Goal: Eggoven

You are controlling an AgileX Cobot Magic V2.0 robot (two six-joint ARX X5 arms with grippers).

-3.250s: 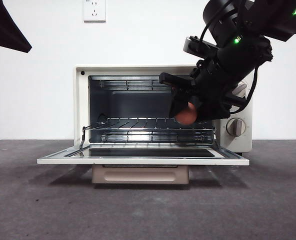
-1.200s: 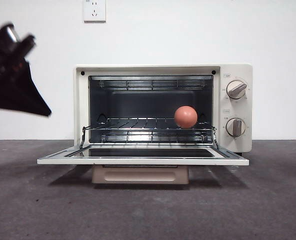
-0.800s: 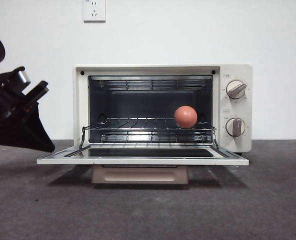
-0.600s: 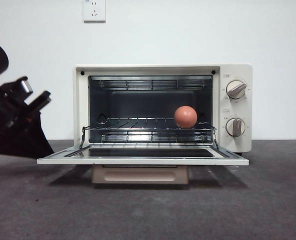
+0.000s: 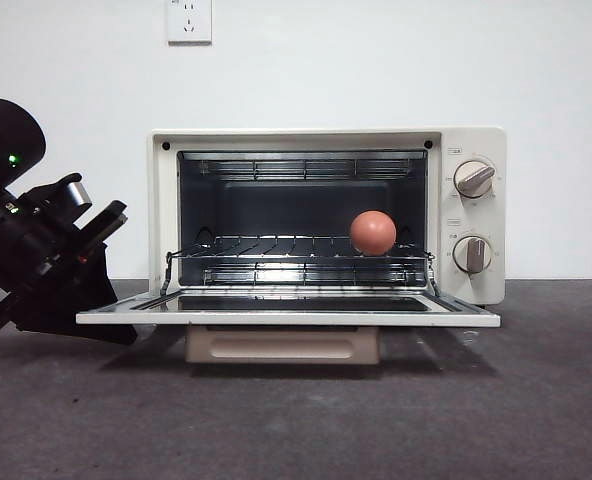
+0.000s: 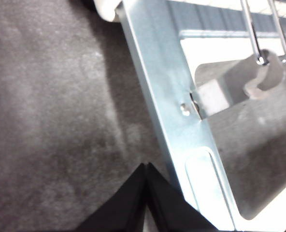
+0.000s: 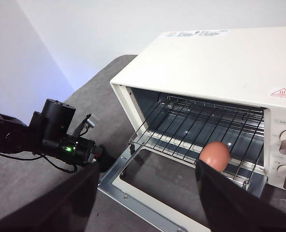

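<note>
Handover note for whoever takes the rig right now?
Left tool: shut, empty, low at the left edge of the open oven door.
Right tool: open, empty, pulled back above and in front of the toaster oven.
Egg: on the wire rack inside, right side.
Done: egg placed in the oven.
Left: door not yet closed; the left tool looks placed to lift it.
</note>
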